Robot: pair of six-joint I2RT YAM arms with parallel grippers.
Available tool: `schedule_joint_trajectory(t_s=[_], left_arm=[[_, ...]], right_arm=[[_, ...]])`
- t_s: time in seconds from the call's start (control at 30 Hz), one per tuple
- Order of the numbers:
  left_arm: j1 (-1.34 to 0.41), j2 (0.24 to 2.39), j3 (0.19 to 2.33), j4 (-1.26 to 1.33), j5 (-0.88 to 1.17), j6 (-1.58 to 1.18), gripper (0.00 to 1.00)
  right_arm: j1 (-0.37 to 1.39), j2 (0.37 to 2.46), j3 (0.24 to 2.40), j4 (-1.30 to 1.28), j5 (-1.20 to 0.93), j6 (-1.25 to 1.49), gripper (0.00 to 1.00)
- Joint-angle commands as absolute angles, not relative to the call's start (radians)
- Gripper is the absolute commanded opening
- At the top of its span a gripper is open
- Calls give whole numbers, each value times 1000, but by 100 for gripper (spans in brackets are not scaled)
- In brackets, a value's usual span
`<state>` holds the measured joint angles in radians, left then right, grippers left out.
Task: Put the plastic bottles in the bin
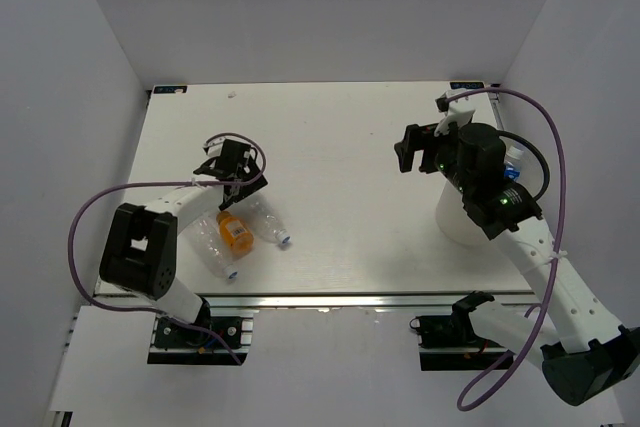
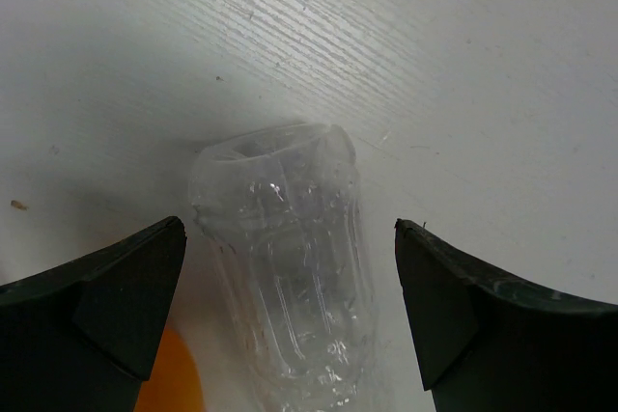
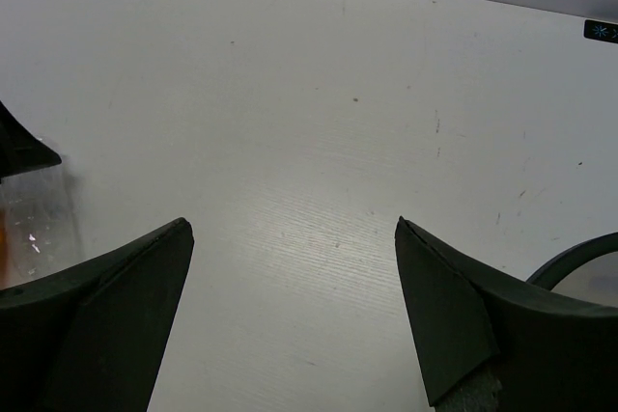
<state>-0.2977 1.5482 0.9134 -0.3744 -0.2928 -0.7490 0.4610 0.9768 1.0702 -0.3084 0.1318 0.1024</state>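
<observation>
Jaws on both arms stand fully apart, and neither has hold of anything.

From above, the left gripper (image 1: 236, 173) hangs low over the far end of a huddle of three bottles lying on the table (image 1: 340, 127). One crinkled bottle (image 1: 266, 221) runs nearward from the jaws to its white cap. The orange bottle (image 1: 235, 234) lies just beside it on the jaws' left, and a second crinkled bottle (image 1: 212, 252) lies past the orange one. The right gripper (image 1: 408, 152) is held up well apart from them, with the bin (image 1: 450, 219) just behind and beneath its wrist. A blue-and-white scrap beyond that arm may be the labelled bottle, but it is too hidden to tell.

The left wrist camera shows the crinkled bottle's base squarely between the two fingers, with a gap on either side and orange showing by the left finger.

The right wrist camera has only bare table between the fingers. The bin's dark rim curves in by the right finger, and a clear bottle shows far off past the left one.

I judge the step in hand to be the left arm's grasp of the crinkled bottle, with three bottles yet to be binned. The next move calls for closing evenly on thin plastic that will give, without nipping the orange neighbour. The bottle then needs lifting and carrying across to the bin, whose mouth the right arm should leave free.
</observation>
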Motion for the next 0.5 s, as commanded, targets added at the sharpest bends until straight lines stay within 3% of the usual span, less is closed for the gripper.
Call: schedule_joint_trajectory(t_s=[0.0,0.13,0.33,0.47], left_arm=[[-301,1571,937,-342,-314,-742,98],[-301,1614,953,-328,-302,-729,92],[-301,1614,982,-293,-250,-701,55],[-299,1569,994,-255,-190,-669,37]], right_arm=[[466,953,1072,-265,158,120,89],[466,956,1065,-275,141,135,89],[468,965,1057,-296,112,146,89],[466,980,1057,-301,57,149,89]])
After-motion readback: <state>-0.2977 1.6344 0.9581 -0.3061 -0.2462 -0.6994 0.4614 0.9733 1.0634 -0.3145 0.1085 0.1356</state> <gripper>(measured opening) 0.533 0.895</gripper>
